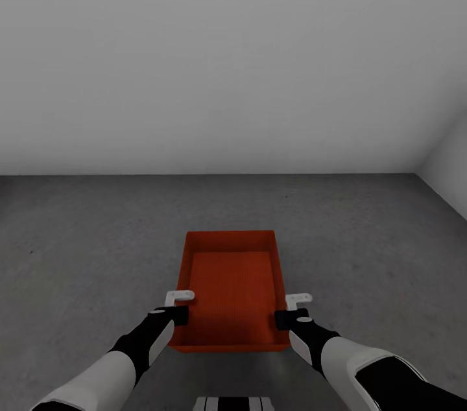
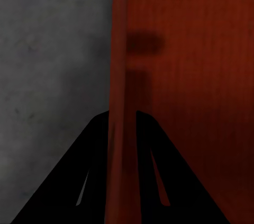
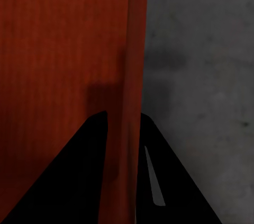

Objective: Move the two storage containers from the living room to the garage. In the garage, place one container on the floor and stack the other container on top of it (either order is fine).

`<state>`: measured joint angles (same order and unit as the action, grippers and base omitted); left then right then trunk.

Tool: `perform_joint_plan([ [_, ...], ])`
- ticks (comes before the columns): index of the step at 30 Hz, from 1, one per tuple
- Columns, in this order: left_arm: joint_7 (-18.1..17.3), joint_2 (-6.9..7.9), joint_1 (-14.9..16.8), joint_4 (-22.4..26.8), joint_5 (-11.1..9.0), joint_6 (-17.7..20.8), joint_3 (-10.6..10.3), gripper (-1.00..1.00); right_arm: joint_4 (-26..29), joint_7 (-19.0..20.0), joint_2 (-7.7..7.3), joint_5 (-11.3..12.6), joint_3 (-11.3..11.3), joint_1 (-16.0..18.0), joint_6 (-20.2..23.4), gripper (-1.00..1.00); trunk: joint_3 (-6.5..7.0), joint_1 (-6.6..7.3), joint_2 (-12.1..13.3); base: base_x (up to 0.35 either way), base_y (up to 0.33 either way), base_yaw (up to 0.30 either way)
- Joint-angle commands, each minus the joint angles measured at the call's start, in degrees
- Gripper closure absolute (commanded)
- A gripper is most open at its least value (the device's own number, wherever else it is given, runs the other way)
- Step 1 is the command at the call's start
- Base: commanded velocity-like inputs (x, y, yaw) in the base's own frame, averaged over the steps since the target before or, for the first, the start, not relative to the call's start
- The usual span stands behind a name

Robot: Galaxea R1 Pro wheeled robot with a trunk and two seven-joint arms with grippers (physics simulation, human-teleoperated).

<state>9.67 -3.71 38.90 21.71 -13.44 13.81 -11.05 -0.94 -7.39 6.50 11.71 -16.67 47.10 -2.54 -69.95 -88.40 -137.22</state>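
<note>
In the garage, both grippers, left and right, pinch the side walls of a red bin held low over the concrete floor, apparently mid-placement; next it needs lowering flat, then both grips released.

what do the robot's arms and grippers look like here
Both arms have glossy white forearm shells that give way to black wrist sections. The left gripper and right gripper each have black bodies with small white pieces. In the wrist views the fingers appear as dark wedges.
</note>
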Motion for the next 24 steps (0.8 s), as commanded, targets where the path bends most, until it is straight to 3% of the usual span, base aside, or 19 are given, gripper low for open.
perform_joint_plan([
  [1, 0.8, -0.51, 0.0, 1.1, 0.3, 0.3, 0.8, 1.0, -0.2, -0.1, 0.09, 1.0, 0.4, 0.0, -0.3, 1.0, -0.04, 0.01, 0.0, 0.0, 0.0, 0.0],
  [8, 0.8, -0.51, 0.0, 1.1, 0.3, 0.3, 0.8, 1.0, -0.2, -0.1, 0.09, 1.0, 0.4, 0.0, -0.3, 1.0, -1.3, -1.53, -2.8, 0.0, 0.0, 0.0],
  [24, 0.8, -0.45, 0.0, 1.0, 0.3, 0.3, 0.8, 1.0, -0.2, -0.2, 0.03, 0.9, 0.4, 0.0, -0.7, 1.0, -1.3, -1.53, -2.8, 0.0, 0.0, 0.0],
])
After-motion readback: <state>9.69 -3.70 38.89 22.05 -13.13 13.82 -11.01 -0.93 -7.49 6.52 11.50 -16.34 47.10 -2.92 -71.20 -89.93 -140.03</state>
